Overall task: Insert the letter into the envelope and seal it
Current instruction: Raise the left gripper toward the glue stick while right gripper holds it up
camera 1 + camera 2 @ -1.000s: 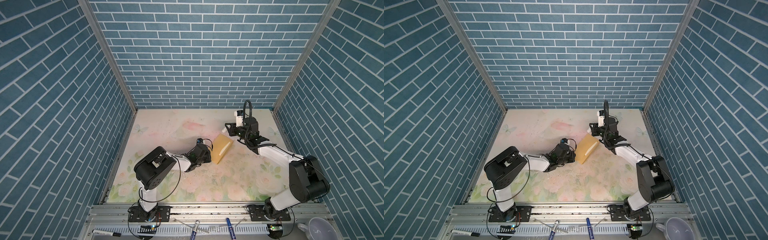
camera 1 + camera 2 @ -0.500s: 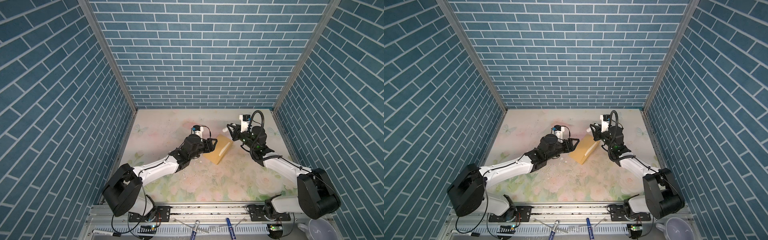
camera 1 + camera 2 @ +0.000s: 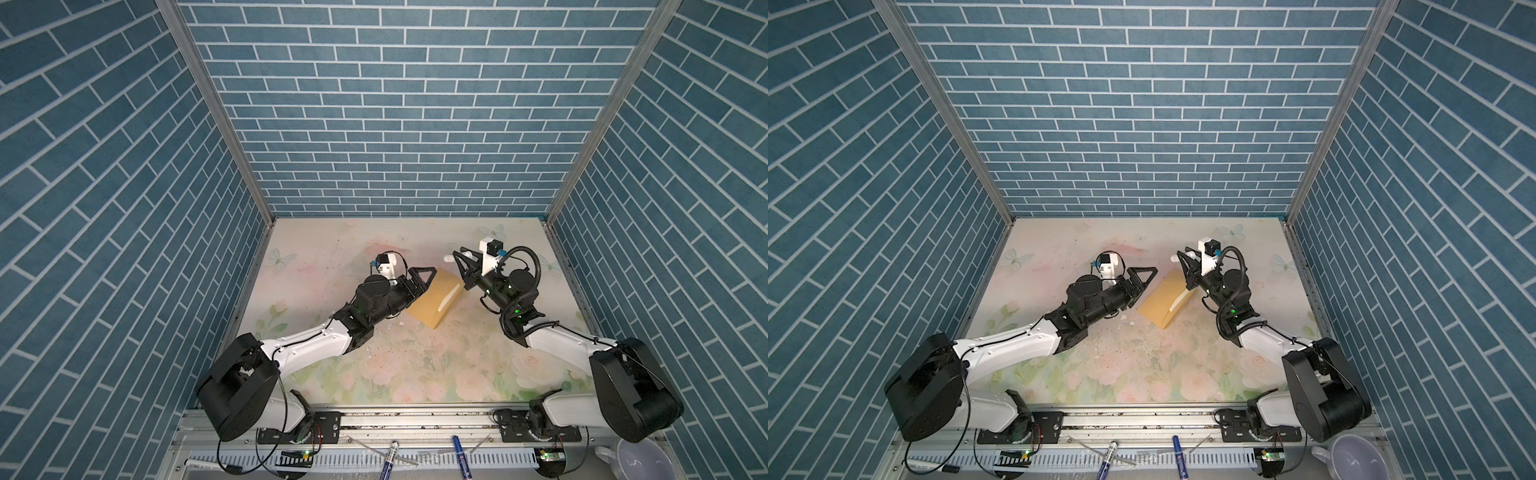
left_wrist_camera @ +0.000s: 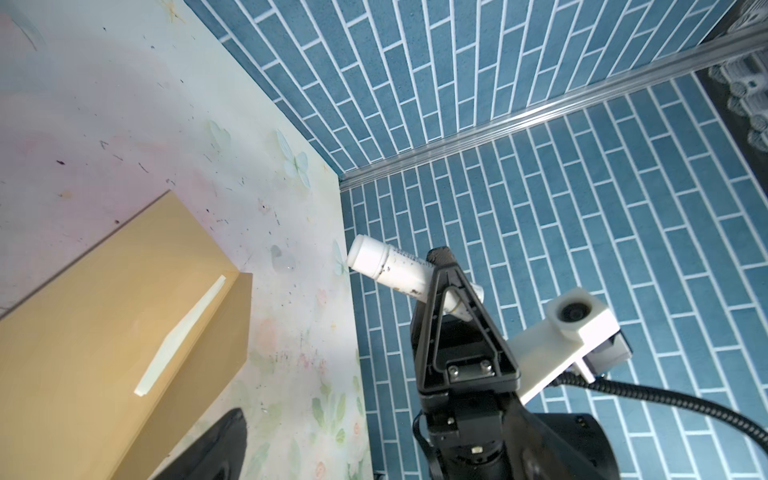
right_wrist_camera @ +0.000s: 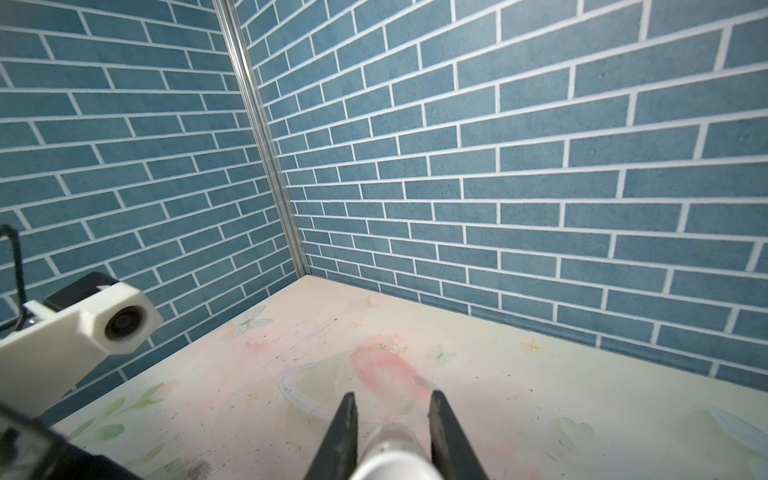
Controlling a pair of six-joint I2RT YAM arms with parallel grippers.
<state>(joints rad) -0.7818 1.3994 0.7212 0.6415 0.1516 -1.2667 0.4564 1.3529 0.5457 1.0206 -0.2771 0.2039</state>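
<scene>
The tan envelope (image 3: 430, 305) (image 3: 1160, 305) lies flat in the middle of the table, also in the left wrist view (image 4: 104, 316). A thin pale strip, an edge of the letter (image 3: 451, 298) (image 3: 1180, 300) (image 4: 183, 332), shows at its fold; the rest of the letter is hidden inside. My left gripper (image 3: 417, 286) (image 3: 1140, 286) is open and empty, high above the envelope's left edge. My right gripper (image 3: 463, 268) (image 3: 1188, 268) (image 5: 392, 419) is raised over the envelope's far right corner, shut on a white glue stick (image 4: 390, 270) (image 5: 395, 453) that points away from the envelope.
Small crumbs (image 3: 399, 326) lie on the floral table in front of the envelope. Pens (image 3: 390, 457) rest on the front rail and a white cup (image 3: 636, 461) stands at the front right. Blue brick walls close in three sides.
My left gripper has opened and has risen high above the table. The right gripper has risen a little, still holding the glue stick.
</scene>
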